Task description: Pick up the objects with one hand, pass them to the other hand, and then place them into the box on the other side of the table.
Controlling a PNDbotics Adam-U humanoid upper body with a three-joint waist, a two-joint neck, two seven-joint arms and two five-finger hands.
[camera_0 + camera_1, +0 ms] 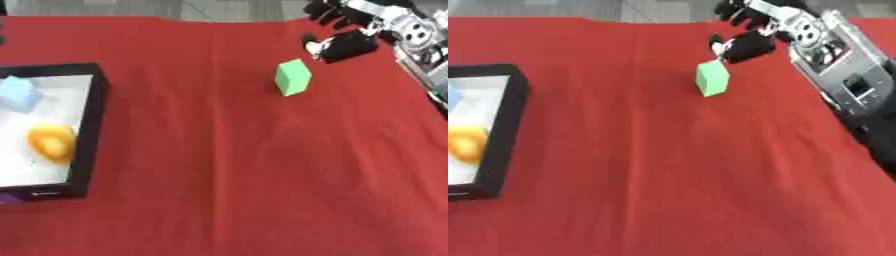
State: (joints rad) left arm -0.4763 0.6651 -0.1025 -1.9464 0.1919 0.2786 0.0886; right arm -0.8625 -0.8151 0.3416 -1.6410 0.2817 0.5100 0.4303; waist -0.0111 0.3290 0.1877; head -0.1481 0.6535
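While my right hand [750,30] hangs up at the far right, the green block [293,77] sits on the red cloth [227,150] just below-left of its fingertips.

Green block stands a bit tilted, nearer to me than my hand and just beside it; can't tell if a fingertip touches its top corner. My right hand's fingers look partly curled and spread, nothing between them, thumb pointing toward the block; forearm [842,70] runs off the right edge. Far off to my hand's left, well apart from the block, is the black box [87,130] with a white floor, holding a light blue block [19,94] and a yellow-orange rounded thing [51,143]. My left hand doesn't show.
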